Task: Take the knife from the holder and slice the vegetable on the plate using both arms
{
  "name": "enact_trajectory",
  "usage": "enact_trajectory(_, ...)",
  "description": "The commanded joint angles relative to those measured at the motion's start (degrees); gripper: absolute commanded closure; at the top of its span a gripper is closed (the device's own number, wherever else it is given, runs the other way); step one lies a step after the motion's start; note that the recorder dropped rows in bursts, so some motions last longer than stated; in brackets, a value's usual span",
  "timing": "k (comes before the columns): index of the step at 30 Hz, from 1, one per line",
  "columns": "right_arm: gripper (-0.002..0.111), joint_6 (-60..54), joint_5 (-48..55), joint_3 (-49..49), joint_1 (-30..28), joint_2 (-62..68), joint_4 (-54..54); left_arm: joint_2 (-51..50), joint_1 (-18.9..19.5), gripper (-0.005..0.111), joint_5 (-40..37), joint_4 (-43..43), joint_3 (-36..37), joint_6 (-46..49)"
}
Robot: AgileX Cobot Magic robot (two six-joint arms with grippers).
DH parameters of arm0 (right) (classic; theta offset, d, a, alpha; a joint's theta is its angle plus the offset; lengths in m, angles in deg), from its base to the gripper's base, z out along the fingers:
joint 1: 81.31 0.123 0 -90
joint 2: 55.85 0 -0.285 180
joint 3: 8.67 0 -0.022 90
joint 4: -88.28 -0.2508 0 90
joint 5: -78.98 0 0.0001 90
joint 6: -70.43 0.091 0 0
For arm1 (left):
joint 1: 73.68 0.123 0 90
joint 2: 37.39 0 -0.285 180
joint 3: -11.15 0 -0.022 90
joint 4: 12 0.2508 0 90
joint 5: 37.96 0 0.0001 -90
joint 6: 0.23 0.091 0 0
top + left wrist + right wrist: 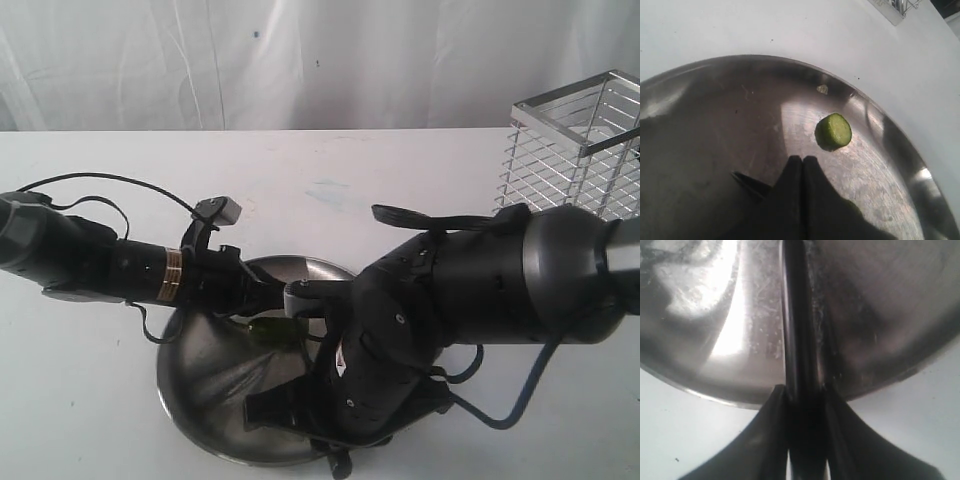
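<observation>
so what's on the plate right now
A cut green slice and a tiny scrap lie on the plate. The right gripper holds the knife over it; the arms hide the rest.

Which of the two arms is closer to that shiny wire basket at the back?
Right. The right arm sits just before the holder, covering its lower part in the exterior view; the left arm reaches in from the opposite side of the plate.

No legible text, labels, brands, numbers or signs in any view
</observation>
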Motion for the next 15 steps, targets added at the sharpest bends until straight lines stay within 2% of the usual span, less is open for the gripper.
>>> enact_trajectory(1,0.108,1.4,0.7,0.1,-0.1,0.1,2.7,1.9,0.0,0.107,-1.1,2.2,0.9,-0.3)
enact_trajectory(9,0.108,5.6,1.5,0.1,-0.1,0.1,10.1,2.2,0.0,0.107,-1.4,7.8,0.9,-4.1)
enact_trajectory(15,0.108,5.6,2.0,0.1,-0.1,0.1,10.1,2.3,0.2,0.107,5.3,0.5,0.9,-2.1)
